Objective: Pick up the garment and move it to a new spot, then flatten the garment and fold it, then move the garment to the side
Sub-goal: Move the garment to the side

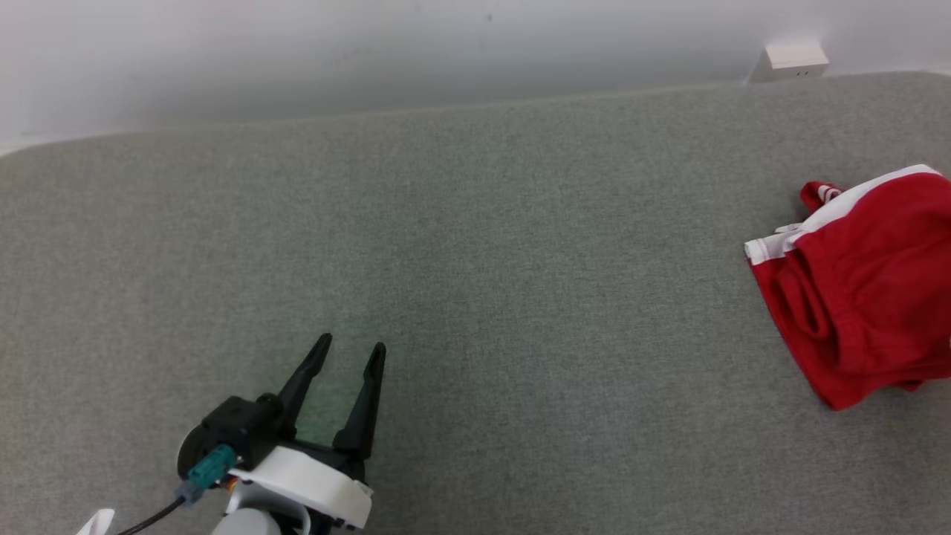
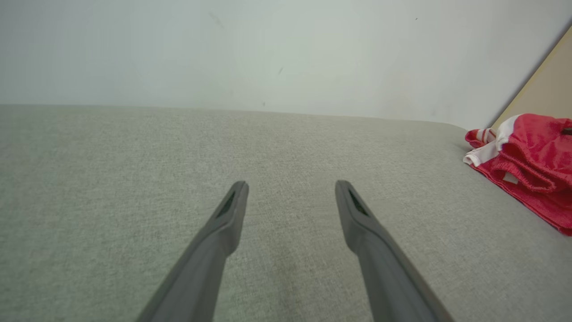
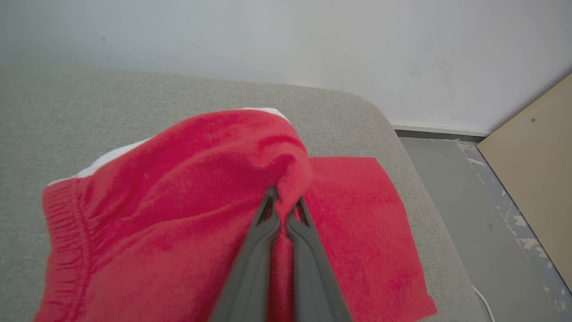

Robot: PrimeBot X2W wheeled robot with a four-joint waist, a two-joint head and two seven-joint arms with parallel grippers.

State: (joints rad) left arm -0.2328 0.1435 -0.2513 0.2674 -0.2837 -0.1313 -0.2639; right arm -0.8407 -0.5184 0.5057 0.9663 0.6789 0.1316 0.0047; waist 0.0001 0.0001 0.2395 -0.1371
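grey padded surface [image 1: 475,297] spans the head view. red garment [image 1: 869,297], probably shorts with white trim, lies bunched at 3 o'clock near the surface's edge. left gripper [image 1: 351,343] at 7 o'clock, jaws wide apart, nothing between them. right gripper [image 3: 284,200] jaws pinched together on a raised fold of the garment.

Left claw [image 1: 351,343], long black fingers [image 1: 364,401], white wrist collar [image 1: 304,479], teal connector [image 1: 212,464], black cable [image 1: 152,518]

Red fleece garment [image 1: 869,297] with white trim lies rumpled, 1 fold raised, at right end of grey fabric surface [image 1: 483,260].
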